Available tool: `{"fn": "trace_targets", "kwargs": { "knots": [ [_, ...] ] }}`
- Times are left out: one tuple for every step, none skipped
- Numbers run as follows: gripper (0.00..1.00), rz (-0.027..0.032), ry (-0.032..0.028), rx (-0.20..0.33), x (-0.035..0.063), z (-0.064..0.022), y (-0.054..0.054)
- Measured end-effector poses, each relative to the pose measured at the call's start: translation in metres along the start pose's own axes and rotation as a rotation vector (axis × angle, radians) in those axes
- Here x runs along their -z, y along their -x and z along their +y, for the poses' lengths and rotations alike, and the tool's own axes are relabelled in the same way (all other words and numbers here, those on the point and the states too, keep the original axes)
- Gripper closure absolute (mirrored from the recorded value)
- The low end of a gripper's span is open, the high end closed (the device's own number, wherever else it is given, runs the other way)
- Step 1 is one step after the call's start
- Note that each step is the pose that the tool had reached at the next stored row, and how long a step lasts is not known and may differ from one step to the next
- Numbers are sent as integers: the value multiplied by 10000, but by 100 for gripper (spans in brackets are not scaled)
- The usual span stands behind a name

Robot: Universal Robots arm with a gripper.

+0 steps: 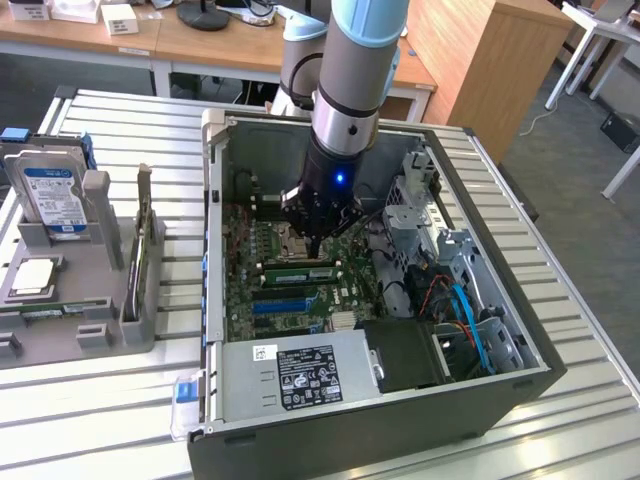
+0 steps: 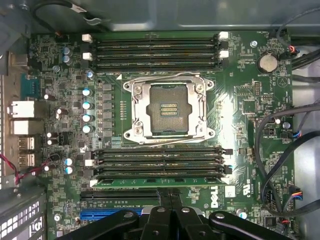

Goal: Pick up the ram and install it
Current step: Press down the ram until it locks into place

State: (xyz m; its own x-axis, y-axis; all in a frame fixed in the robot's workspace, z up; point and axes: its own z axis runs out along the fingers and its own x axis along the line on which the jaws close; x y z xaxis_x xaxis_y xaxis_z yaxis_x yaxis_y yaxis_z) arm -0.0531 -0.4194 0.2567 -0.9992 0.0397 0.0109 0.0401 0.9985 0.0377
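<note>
Below, closed jaws hover above the thin green ram (image 2: 157,182).

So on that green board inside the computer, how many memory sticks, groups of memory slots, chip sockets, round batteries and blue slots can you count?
Memory stick: 1
Groups of memory slots: 2
Chip socket: 1
Round battery: 1
Blue slot: 1
Total: 6

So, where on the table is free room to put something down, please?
Free: the slatted table in front of the grey holder tray, left of the computer case in the exterior view. Crowded: inside the case, where the gripper hangs over the motherboard.
</note>
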Motion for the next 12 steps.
{"fn": "trace_targets", "kwargs": {
  "knots": [
    [89, 1, -1, 21, 0, 0, 0],
    [89, 2, -1, 50, 0, 0, 0],
    [89, 3, -1, 77, 0, 0, 0],
    [89, 4, -2, 97, 0, 0, 0],
    [89, 5, -2, 119, 0, 0, 0],
    [89, 6, -2, 140, 0, 0, 0],
    [89, 6, -2, 147, 0, 0, 0],
    [89, 6, -2, 148, 0, 0, 0],
    [89, 6, -2, 154, 0, 0, 0],
    [89, 6, -2, 160, 0, 0, 0],
    [89, 7, -2, 160, 0, 0, 0],
    [89, 6, -2, 161, 0, 0, 0]
  ]
}}
